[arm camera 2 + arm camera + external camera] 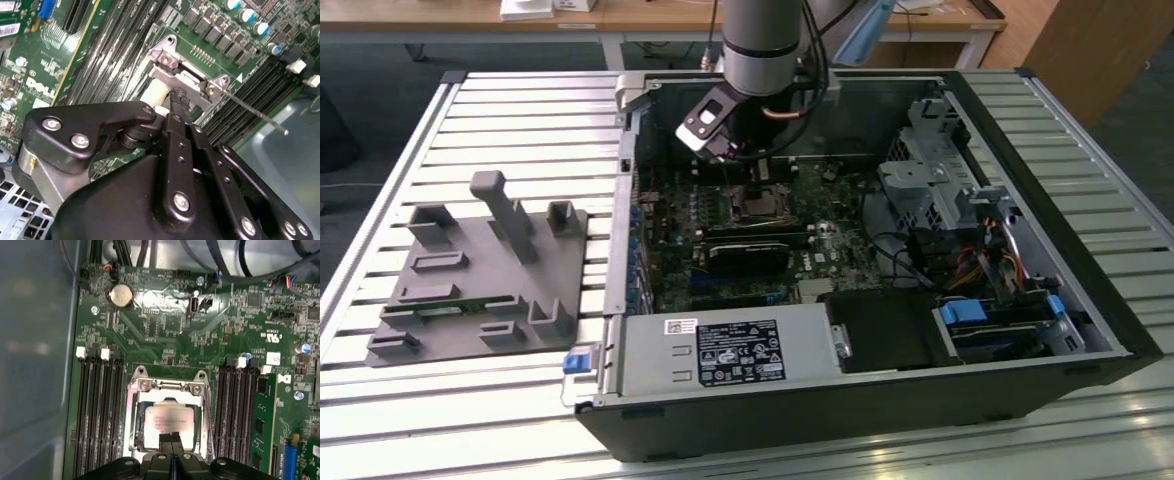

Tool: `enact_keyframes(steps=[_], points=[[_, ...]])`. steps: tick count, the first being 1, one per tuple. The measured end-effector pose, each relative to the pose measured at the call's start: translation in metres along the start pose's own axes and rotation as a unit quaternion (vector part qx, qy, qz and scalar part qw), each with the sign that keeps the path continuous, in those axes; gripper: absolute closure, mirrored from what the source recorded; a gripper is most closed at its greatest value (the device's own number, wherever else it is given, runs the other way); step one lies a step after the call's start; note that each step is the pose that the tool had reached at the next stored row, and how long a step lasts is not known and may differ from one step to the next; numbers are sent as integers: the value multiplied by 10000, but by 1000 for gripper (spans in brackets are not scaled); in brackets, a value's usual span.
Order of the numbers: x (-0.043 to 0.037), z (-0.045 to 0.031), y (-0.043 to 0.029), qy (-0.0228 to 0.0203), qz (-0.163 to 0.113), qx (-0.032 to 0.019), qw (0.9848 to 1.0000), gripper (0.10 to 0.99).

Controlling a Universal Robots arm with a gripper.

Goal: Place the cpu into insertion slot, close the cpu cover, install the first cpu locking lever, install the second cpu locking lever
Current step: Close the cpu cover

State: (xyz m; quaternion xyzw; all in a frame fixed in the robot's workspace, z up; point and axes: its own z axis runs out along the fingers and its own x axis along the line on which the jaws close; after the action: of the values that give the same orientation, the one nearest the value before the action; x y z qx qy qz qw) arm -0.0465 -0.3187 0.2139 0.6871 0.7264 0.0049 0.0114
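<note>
On the exterior view's left, a grey fixture tray (480, 270) sits on the slatted table (400, 130), well apart from the work. Next over is the open computer case (854, 420). The arm (761, 40) reaches down into it, with the gripper (758, 178) just above the insertion slot (758, 203) on the green board. A drive cage (934, 170) stands further right.

The cpu (167, 421) looks seated in the slot, and the cpu cover (170, 386) seems to lie flat around it, its window framing the chip. The gripper's fingers are pressed together with nothing between them. I'd say the cover step is about done and the levers are what's left.

One locking lever (252, 111) juts out free as a thin rod. Catching something that slim would call for careful aim and a steady push.

The first wrist view looks squarely down on the chip between the memory slots (97, 415). The second wrist view shows the fingertips (175, 100) low by the cover's screwed end, and that loose rod. I can't tell whether they touch.
</note>
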Motion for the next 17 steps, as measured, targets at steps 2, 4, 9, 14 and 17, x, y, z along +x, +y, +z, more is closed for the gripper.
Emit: enact_keyframes(steps=[2, 4, 9, 14, 17], points=[[1, 17, -18, 0, 0, 0, 10000, 969], [2, 36, -32, 0, 0, 0, 10000, 969], [3, 88, -46, -1, -1, 3, 10000, 969], [3, 118, -48, -7, 0, 8, 10000, 969], [3, 105, -47, -8, 0, 8, 10000, 969]])
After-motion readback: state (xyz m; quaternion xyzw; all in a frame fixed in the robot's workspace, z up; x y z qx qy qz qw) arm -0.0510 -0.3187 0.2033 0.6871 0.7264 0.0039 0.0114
